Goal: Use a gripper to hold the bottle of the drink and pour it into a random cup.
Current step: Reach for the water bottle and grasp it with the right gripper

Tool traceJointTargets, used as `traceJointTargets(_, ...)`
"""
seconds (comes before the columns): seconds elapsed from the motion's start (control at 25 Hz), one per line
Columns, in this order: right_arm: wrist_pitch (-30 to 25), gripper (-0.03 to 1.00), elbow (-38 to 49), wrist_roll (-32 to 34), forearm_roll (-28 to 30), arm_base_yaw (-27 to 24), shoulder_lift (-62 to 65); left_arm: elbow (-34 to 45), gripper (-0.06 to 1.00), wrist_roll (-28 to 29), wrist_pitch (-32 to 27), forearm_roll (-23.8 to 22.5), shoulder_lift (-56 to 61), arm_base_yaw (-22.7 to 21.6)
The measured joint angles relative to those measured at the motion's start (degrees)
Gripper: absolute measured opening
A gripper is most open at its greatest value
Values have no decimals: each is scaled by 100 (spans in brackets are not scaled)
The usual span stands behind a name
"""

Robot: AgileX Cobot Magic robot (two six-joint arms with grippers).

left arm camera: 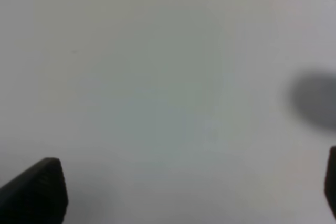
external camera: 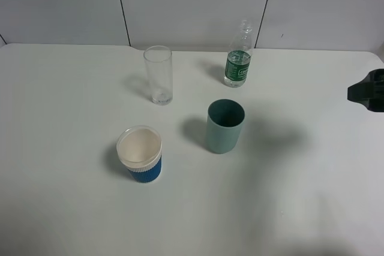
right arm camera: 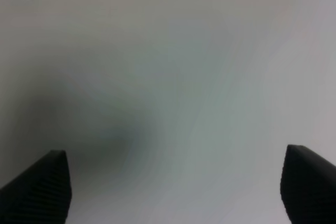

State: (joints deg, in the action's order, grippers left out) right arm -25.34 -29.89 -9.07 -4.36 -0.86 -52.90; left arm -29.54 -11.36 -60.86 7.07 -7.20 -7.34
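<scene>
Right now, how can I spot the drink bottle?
Look along the far edge of the white table. The bottle stands there, right of the glass and behind the teal cup. It alone has a narrow neck and a green label.

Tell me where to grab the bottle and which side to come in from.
Grip the bottle around its green-labelled body, below the narrow neck, bringing the open right gripper in level from its own side. The bottle stands upright, that side looks free, and the teal cup stands in front.
</scene>
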Motion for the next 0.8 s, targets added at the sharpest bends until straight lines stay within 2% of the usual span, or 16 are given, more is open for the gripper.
traceJointTargets(0.36,1424,79,0,-176,59,290,-1288,0,99,0,0,0,0,0)
traceJointTargets(0.68,2912,79,0,-155,687,290,-2513,0,99,0,0,0,0,0)
traceJointTargets(0.8,3501,79,-2,145,1052,290,-2908,0,99,0,0,0,0,0)
